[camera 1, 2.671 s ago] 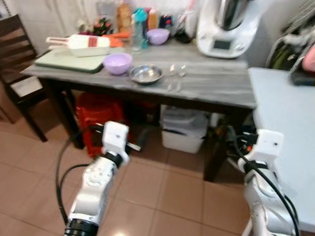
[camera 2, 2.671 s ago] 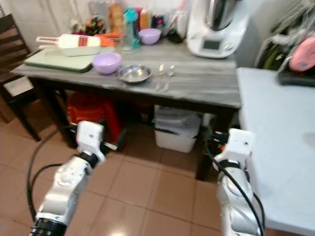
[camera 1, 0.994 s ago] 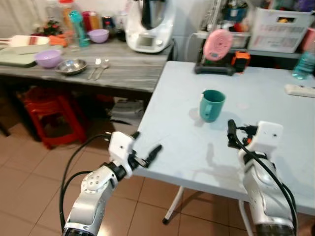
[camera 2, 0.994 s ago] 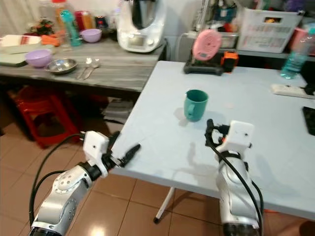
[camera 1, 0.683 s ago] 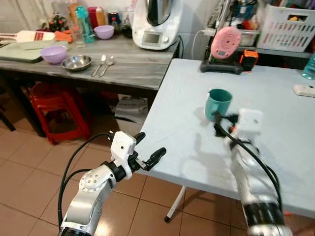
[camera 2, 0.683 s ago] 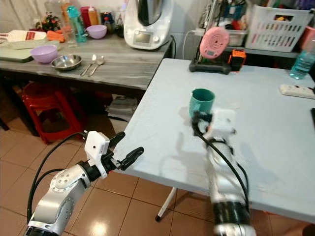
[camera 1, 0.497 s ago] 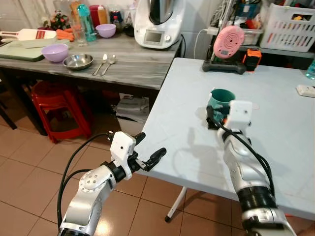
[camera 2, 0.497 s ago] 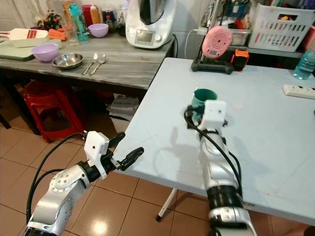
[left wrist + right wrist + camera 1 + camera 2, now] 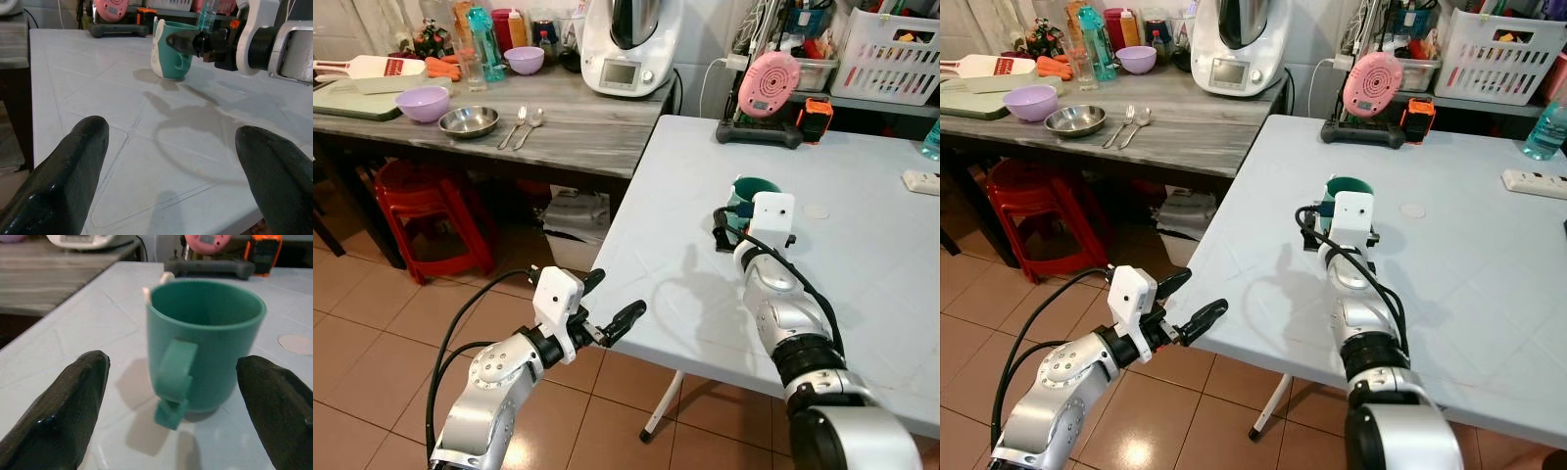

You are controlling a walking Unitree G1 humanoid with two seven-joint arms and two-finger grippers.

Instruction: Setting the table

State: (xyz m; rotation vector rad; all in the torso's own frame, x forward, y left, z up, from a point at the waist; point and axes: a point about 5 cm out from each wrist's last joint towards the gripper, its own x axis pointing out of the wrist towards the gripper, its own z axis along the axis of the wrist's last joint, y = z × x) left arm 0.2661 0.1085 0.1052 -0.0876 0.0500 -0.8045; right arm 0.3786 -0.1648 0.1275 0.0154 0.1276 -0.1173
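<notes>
So the teal mug sits upright on the pale blue desk, handle pointing back toward the robot, and the right pincer is lined up on it with its two black fingers spread wide, one on each side, not touching yet. Looks to me like the reach-in just before a grab.

My take: push forward a bit more so the pads straddle the mug body, not the handle. That handle sits dead centre between the fingers, so I'd close across the cup walls at mid height, slowly, so it doesn't skid on the smooth top. Keep it level when lifting.

The left pincer hovers off the desk's near edge, fingers also apart, holding nothing. Bowls and a fork and spoon wait on the grey desk behind.
</notes>
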